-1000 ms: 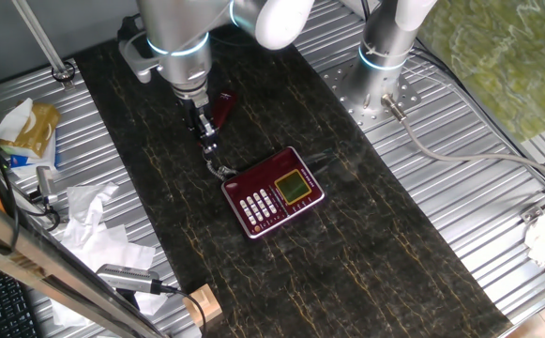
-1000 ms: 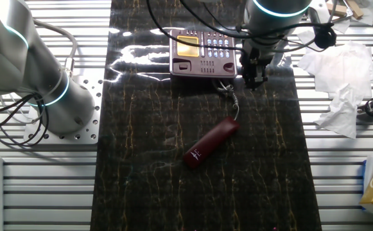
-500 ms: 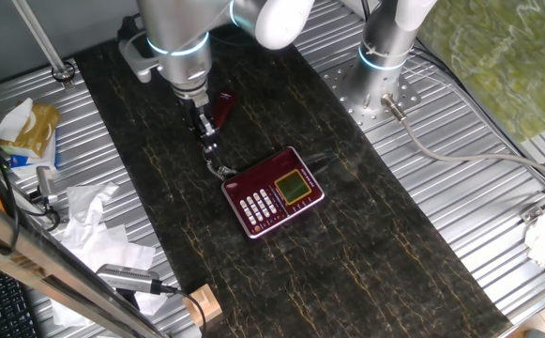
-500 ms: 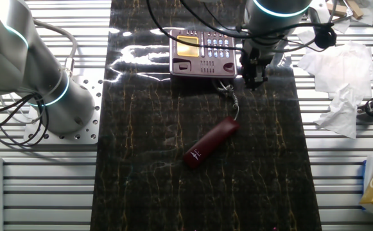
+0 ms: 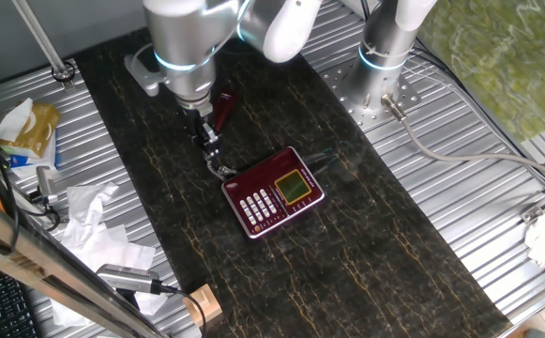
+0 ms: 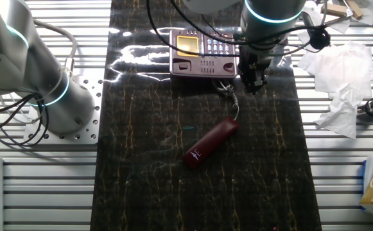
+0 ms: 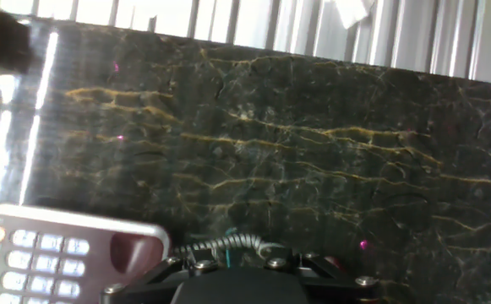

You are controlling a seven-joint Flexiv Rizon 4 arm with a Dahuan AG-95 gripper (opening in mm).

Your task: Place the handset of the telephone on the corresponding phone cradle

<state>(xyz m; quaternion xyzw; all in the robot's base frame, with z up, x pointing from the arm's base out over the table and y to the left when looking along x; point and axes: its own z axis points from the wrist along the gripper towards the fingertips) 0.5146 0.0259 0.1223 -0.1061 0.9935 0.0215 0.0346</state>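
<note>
Narrow dark red plastic handset (image 6: 211, 142) lying loose: likely light, rigid, slick; grab mid-bar. Black two-finger gripper (image 6: 251, 83) beside squarish red telephone (image 6: 203, 54), fingers' spacing unclear.

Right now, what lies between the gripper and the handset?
In the other fixed view, only the curly cord and bare dark mat lie between the gripper and the handset.
</note>
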